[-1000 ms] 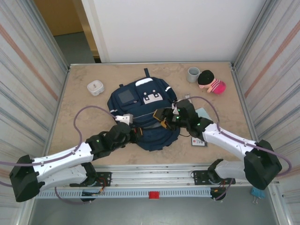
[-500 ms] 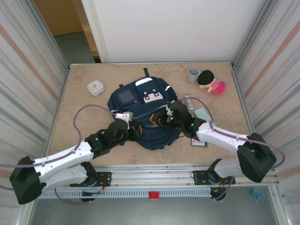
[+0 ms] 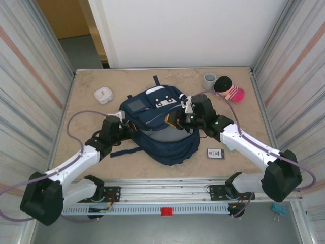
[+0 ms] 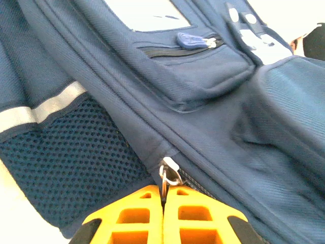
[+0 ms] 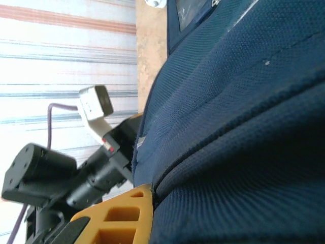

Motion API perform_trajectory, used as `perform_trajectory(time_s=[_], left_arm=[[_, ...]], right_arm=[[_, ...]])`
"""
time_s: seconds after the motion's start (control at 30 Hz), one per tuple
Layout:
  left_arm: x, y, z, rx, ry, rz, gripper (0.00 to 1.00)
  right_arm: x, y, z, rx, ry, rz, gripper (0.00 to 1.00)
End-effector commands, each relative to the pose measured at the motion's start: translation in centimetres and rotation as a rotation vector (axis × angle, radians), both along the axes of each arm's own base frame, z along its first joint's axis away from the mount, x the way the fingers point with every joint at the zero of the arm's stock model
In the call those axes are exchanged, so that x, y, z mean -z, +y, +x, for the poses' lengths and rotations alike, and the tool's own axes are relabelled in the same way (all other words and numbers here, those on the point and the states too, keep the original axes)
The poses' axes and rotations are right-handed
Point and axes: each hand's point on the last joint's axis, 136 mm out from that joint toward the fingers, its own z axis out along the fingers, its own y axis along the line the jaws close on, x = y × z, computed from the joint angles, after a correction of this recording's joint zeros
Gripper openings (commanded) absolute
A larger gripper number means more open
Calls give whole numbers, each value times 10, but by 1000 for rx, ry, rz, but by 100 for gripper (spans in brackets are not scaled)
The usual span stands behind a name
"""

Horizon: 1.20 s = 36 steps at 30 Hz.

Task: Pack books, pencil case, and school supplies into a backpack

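The backpack (image 3: 157, 140) lies in the middle of the counter (image 3: 86, 109); the left pincer (image 4: 163, 189) is closed tight on its zip pull (image 4: 170, 170), while the right pincer (image 3: 175, 121) pinches the fabric on the bag's right side, probably bracing it so the zip can run; a black labelled card (image 3: 215, 153) waits near right

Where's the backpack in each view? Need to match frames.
Top external: backpack, centre of the picture.
Left wrist: backpack, across the frame from top left to lower right.
Right wrist: backpack, right side, top to bottom.
Shared landmark: grey patch on its front.
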Motion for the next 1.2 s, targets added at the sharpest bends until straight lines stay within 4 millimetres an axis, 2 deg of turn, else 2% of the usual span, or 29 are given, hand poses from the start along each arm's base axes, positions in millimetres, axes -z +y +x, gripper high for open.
perform_trajectory(time_s=[0.0,0.33,0.4,0.57,0.7,0.9,1.17], left_arm=[[-3,11,18,-28,-39,19,2],[-31,21,23,-64,-71,60,13],[-35,25,20,-84,-72,61,20],[-51,36,11,-127,-87,53,50],[-63,42,3,-144,-91,61,67],[-75,48,-4,-165,-84,65,77],[-84,57,1,-205,-109,99,83]], right_arm=[[-37,4,-7,-64,-95,57,2],[-29,21,1,-26,-88,41,2],[-26,23,4,9,-86,26,2],[-15,32,13,109,-57,34,2],[-15,43,20,159,-65,45,3],[-4,67,19,139,-68,11,5],[37,103,15,8,-18,-50,9]])
